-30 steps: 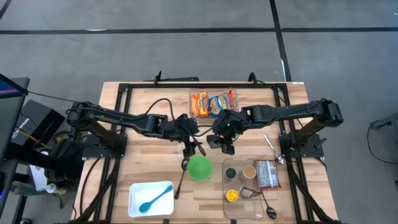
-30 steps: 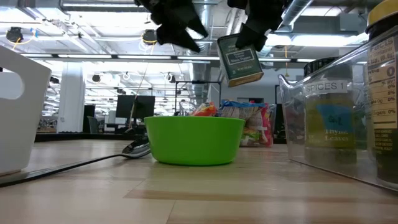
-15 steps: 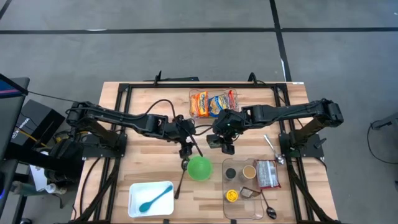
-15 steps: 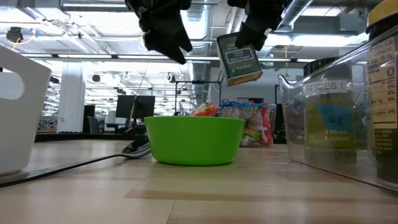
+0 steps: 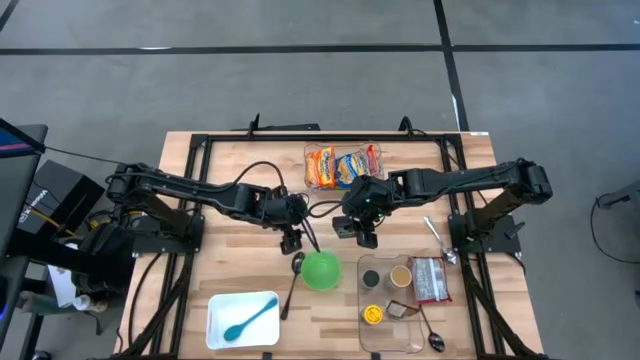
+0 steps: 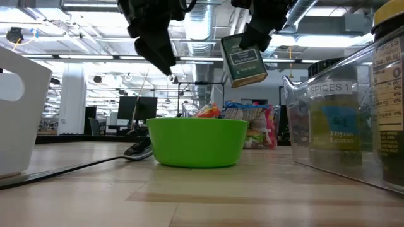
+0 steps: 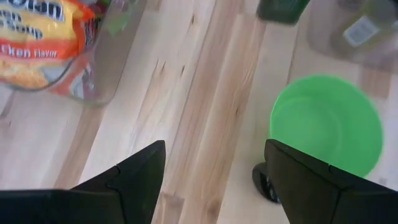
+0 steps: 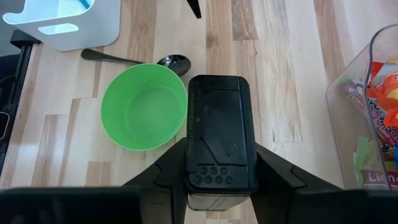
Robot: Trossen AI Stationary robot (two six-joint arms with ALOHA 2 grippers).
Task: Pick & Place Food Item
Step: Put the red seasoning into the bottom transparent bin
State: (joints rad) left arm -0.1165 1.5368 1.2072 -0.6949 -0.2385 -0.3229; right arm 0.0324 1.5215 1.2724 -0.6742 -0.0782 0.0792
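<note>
Leftward the left tool (image 5: 291,240) has drifted, away from the green bowl (image 5: 321,270), fingers spread, empty — the right tool (image 5: 366,234) grips the dark spice tin (image 6: 243,59) above the bench (image 5: 250,280), just beyond the bowl's right rim.

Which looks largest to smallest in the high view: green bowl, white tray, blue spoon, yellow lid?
1. white tray
2. green bowl
3. blue spoon: long but thin, so its place next to the bowl is unsure
4. yellow lid

Two dark jointed arms, black cable looping beside the left arm (image 5: 200,190), matte black wedge-shaped jaws.
</note>
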